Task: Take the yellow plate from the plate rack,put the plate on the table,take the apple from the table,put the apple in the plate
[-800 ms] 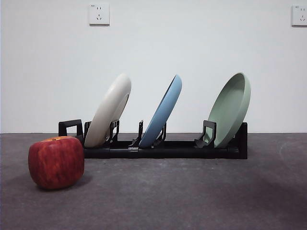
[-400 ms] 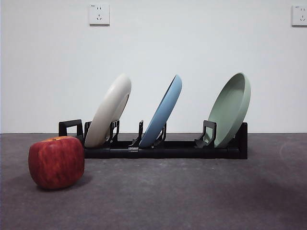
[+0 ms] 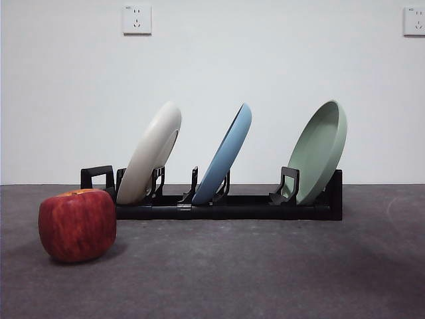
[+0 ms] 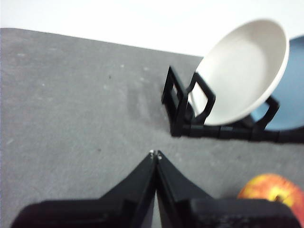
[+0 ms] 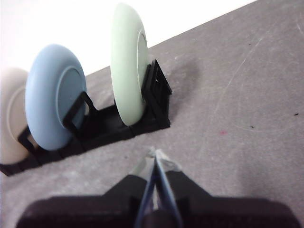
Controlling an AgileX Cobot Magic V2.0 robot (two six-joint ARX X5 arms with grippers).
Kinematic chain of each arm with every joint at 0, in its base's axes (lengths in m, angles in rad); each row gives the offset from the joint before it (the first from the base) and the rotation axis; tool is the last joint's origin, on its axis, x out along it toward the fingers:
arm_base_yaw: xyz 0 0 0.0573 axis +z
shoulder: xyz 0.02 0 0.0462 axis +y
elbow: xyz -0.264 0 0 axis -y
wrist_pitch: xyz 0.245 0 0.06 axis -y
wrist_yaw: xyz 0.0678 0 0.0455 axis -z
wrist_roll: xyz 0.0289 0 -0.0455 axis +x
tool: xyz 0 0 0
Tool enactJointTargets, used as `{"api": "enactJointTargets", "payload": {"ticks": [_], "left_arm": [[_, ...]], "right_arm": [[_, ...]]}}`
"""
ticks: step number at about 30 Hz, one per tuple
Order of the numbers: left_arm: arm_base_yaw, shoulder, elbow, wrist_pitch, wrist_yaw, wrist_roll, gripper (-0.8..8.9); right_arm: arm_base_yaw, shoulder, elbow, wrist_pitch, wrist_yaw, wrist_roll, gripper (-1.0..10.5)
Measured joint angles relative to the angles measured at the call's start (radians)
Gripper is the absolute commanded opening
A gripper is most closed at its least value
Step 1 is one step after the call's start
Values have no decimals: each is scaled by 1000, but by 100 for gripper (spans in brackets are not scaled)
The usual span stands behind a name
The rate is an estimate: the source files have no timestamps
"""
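Observation:
The cream-coloured yellow plate [image 3: 151, 153] leans in the leftmost slot of the black plate rack [image 3: 226, 207]; the left wrist view shows this plate [image 4: 242, 71] too. The red apple [image 3: 77, 224] rests on the grey table [image 3: 265, 272] in front of the rack's left end. My left gripper [image 4: 155, 154] hovers shut over bare table, short of the rack [image 4: 190, 118], with the apple [image 4: 273, 190] off to one side. My right gripper [image 5: 154, 156] is shut as well, near the rack's other end [image 5: 152, 109]. Neither gripper shows in the front view.
A blue plate [image 3: 226, 154] stands in the middle slot and a pale green plate [image 3: 320, 151] in the right slot. A white wall with two sockets [image 3: 137, 19] rises behind the table.

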Motion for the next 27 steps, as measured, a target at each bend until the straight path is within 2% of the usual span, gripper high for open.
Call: {"api": "enactJointTargets", "payload": {"ticks": [7, 13, 16, 20, 27], "left_arm": [[0, 54, 114, -4, 0, -56, -7], [0, 206, 226, -7, 1, -61, -7], [0, 306, 288, -19, 11, -61, -7], [0, 457, 378, -33, 93, -51, -7], [0, 738, 553, -101, 296, -37, -7]], "right_arm": [[0, 114, 96, 1, -7, 37, -10], [0, 281, 220, 1, -8, 38, -10], [0, 378, 289, 1, -45, 18, -9], [0, 514, 391, -40, -126, -24, -8], [0, 728, 571, -219, -263, -123, 2]]}}
